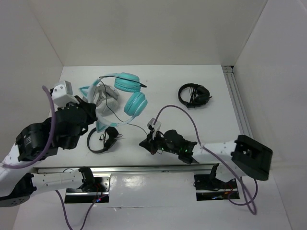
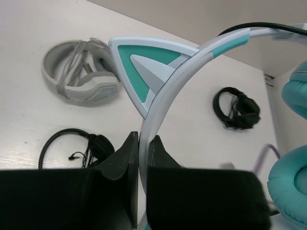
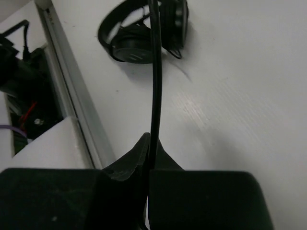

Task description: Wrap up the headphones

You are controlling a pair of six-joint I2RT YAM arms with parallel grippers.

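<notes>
Two hands each pinch a different part of the teal over-ear headphones (image 1: 135, 103), padded cups on a pale blue plastic headband, held up above the left part of the white bench (image 1: 211, 124), toward its far edge. Overhead, the left hand (image 2: 143, 143) blurs into dark arm housing. Its own wrist camera shows the black fingers pressed onto the smooth headband (image 2: 187, 64), just below a triangular cat-ear point (image 2: 148, 67). That view cuts the cushioned cups off at its right edge. Beyond the band sits a bulky grey-white headset (image 2: 81, 72), and nearer the front edge a small black thin-banded headset (image 2: 98, 144). Right of these, the right hand (image 3: 149, 143) pinches the thin black cable (image 3: 154, 72), which runs straight away from it. Overhead that cord is clearly traceable. Another black headset (image 1: 194, 94), folded, lies toward the far right corner.
</notes>
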